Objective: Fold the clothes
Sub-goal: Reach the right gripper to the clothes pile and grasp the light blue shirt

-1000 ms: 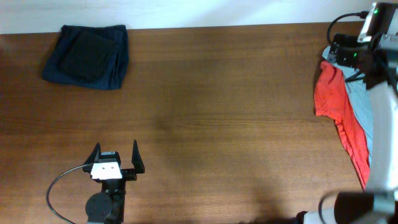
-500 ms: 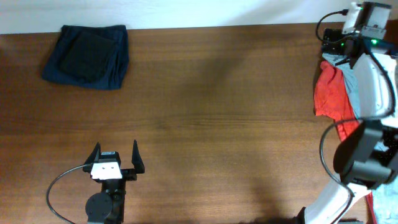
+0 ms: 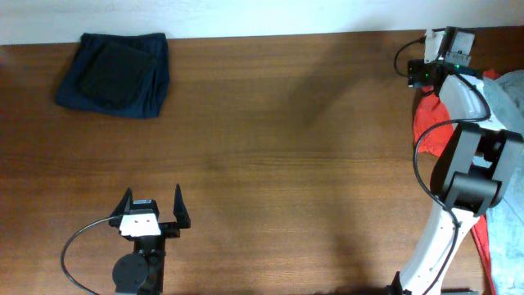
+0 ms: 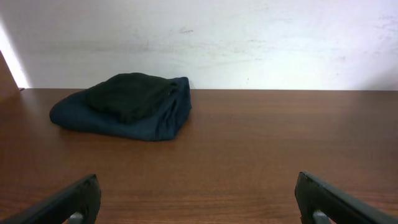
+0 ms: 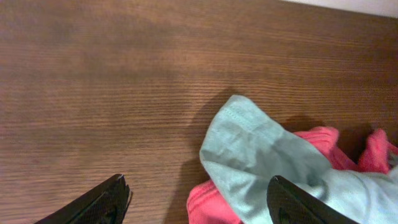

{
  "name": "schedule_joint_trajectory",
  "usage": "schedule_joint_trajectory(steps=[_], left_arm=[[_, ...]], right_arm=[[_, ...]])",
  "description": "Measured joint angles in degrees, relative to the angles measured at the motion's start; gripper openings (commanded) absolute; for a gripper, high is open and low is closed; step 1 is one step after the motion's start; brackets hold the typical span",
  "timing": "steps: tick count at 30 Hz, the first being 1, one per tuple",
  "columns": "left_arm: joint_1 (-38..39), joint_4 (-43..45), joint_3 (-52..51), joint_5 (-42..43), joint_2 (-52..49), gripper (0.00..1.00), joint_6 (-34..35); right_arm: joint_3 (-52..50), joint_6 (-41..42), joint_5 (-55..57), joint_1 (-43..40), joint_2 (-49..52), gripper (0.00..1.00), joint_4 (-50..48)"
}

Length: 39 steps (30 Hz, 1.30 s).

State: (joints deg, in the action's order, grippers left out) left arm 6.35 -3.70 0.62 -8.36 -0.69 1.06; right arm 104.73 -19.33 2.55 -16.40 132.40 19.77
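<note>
Clothes (image 3: pixel 426 123) heaped at the far right corner of the surface (image 3: pixel 286 164), with the right pincer (image 5: pixel 198 185) newly above them.
Spread wide and empty, the pincer hovers over a grey-teal T-shirt (image 5: pixel 261 155) fold lying on the red T-shirt (image 5: pixel 317 140). Within the last second the right arm (image 3: pixel 458 164) swung inward and now arches over the heap, probably readying a first grasp. Left pincer (image 3: pixel 153 201), also spread, sits well apart.

No legible text, brand, number or sign in any view, small white patch (image 3: pixel 137 220) on the black left gripper (image 3: pixel 153 193) too small to read
</note>
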Motion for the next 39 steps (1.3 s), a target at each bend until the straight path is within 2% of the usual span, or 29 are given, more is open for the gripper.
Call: schedule_joint_trajectory(steps=[10, 12, 18, 20, 22, 24, 27, 34, 39], left_arm=[[0.00, 0.00, 0.02, -0.02, 0.00, 0.99, 0.00], [0.00, 0.00, 0.02, 0.00, 0.00, 0.99, 0.00], [0.00, 0.00, 0.02, 0.00, 0.00, 0.99, 0.00], [0.00, 0.00, 0.02, 0.00, 0.00, 1.00, 0.00], [0.00, 0.00, 0.00, 0.00, 0.00, 0.99, 0.00], [0.00, 0.00, 0.00, 0.00, 0.00, 0.99, 0.00], [0.00, 0.00, 0.00, 0.00, 0.00, 0.99, 0.00], [0.00, 0.00, 0.00, 0.00, 0.00, 0.99, 0.00], [0.00, 0.00, 0.02, 0.00, 0.00, 0.99, 0.00]], right_arm=[[0.00, -2.54, 3.43, -0.02, 4.76, 0.68, -4.57], [0.00, -3.41, 3.91, -0.02, 5.46, 0.62, -5.55], [0.00, -4.31, 4.70, -0.02, 5.90, 0.27, -6.58], [0.00, -4.48, 4.90, -0.02, 5.90, 0.19, -6.86], [0.00, -4.57, 4.96, -0.02, 5.90, 0.19, -7.56], [0.00, -4.61, 5.07, -0.02, 5.90, 0.25, -7.98], [0.00, -4.79, 5.77, -0.02, 5.90, 0.27, -8.57], [0.00, -4.81, 6.27, -0.02, 5.90, 0.27, -8.79], [0.00, -4.61, 6.45, -0.02, 5.90, 0.10, -8.68]])
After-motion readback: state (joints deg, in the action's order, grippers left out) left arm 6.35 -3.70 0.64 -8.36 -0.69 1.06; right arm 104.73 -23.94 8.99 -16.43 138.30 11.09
